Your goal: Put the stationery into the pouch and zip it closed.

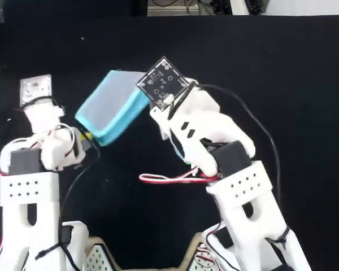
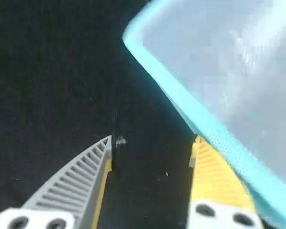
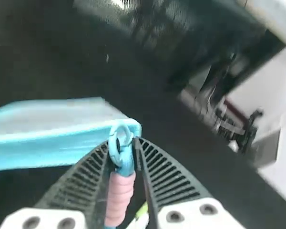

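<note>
Pinching the zip pull (image 3: 120, 149), right fingers (image 3: 168, 177) hold the pouch (image 1: 110, 110) diagonal; left fingers (image 2: 80, 177) gape.

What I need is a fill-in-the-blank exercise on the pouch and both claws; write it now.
The claw pinching the zipper pull is the ____ one.
The left claw is ____, holding nothing.
The table under the pouch is ____.
Missing words: right; open; black.
</note>
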Available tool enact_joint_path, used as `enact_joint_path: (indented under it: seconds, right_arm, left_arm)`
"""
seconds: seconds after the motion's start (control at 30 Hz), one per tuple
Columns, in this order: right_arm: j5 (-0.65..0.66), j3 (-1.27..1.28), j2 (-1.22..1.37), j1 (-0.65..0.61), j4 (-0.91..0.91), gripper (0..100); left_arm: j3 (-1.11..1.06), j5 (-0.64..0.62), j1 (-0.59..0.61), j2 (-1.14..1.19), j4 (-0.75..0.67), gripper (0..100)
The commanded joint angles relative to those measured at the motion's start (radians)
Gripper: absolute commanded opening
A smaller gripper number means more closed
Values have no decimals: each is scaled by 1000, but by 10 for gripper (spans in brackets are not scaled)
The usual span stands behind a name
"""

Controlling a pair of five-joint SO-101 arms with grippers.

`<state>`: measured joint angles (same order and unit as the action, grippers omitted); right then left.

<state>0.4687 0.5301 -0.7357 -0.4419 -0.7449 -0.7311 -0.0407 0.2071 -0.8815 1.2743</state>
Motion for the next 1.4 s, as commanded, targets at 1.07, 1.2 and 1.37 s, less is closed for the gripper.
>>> enact_joint_path:
  seconds: [1.07, 1.2, 1.37]
  right_arm:
    - [0, -341, -44, -184, -206, 11]
    - [0, -378, -39, -222, -203, 11]
    - [-2, -308, -39, -221, -83, 11]
  left_arm:
    - [308, 5, -4, -9, -84, 264]
    - [282, 43, -79, -9, 12, 263]
    - [360, 71, -160, -11, 198, 264]
